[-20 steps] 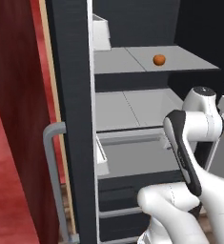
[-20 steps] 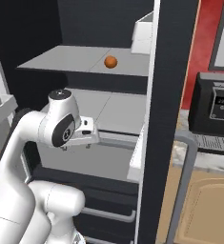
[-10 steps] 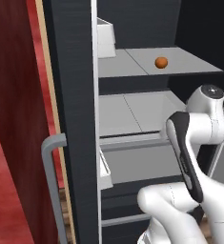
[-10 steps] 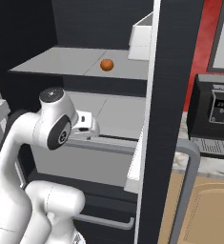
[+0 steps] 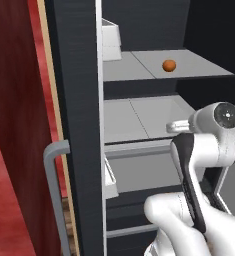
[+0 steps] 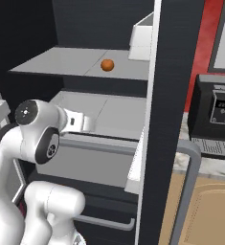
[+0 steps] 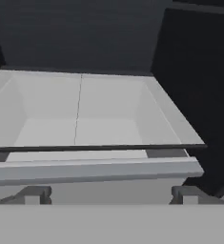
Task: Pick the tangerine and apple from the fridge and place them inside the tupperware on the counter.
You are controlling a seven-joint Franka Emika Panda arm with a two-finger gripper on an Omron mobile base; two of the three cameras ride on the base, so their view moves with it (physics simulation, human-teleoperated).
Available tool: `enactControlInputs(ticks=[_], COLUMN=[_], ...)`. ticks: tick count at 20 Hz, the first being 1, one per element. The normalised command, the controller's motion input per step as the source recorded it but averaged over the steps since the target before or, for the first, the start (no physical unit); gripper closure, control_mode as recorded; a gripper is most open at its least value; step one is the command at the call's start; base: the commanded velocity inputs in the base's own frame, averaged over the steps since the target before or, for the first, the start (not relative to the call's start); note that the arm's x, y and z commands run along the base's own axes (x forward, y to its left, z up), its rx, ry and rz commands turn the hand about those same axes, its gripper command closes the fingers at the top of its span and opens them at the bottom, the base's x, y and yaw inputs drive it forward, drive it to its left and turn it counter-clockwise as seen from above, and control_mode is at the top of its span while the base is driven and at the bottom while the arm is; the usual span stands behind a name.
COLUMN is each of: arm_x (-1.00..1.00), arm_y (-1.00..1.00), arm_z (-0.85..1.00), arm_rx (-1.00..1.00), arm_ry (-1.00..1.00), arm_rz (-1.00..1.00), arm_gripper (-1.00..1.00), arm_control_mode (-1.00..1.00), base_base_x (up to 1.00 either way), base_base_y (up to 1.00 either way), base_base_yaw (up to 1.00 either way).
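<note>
**Base rolled nearer the open fridge, hand now level with the drawer**

Since the earlier frames our base has driven closer, so the whole scene has shifted and grown in both base views; the things themselves have not moved. Our hand has swung further forward into the cabinet.

The fridge [image 5: 79, 100] stands open before us, tall and upright, its dark door edge cutting through both base views and hiding part of the shelves behind it. The grey bar handle [image 5: 56, 190] runs vertically on that edge. One small orange ball [image 5: 169, 65] sits on the upper shelf [image 5: 199, 65], well apart from the white door bin [image 5: 110, 40]; it is too small for us to make out a stem, so we cannot tell whether it is the tangerine or the apple.

The hand view looks into a light grey drawer [image 7: 108, 114], long axis running across the view.

The fingers [image 7: 111, 194] show as two dark tips far apart at the bottom of the hand view, spread wide and holding nothing.

To the right stand a black coffee machine [image 6: 214, 119] on the marbled worktop [image 6: 214, 165].
</note>
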Motion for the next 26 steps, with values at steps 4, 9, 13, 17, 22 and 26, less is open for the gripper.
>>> enactControlInputs(ticks=[4,9,13,17,22,26], arm_x=[0.01,0.00,0.17,0.47,0.48,0.58], arm_y=[-0.07,-0.06,0.00,0.00,-0.02,-0.04], arm_z=[0.89,0.89,0.67,0.44,0.27,0.06], arm_rx=[0.14,0.13,0.13,0.06,0.00,0.00], arm_ry=[-0.10,-0.07,-0.01,0.00,0.02,0.07], arm_rz=[-0.10,0.00,0.00,0.00,0.00,0.00], arm_gripper=[-1.00,-1.00,-1.00,-1.00,-1.00,-1.00], arm_control_mode=[-1.00,-1.00,-1.00,-1.00,-1.00,-1.00], base_base_x=[0.00,0.00,0.00,0.00,0.00,0.00], base_base_y=[0.00,0.00,0.00,0.00,0.00,0.00], base_base_yaw=[0.00,0.00,0.00,0.00,0.00,0.00])
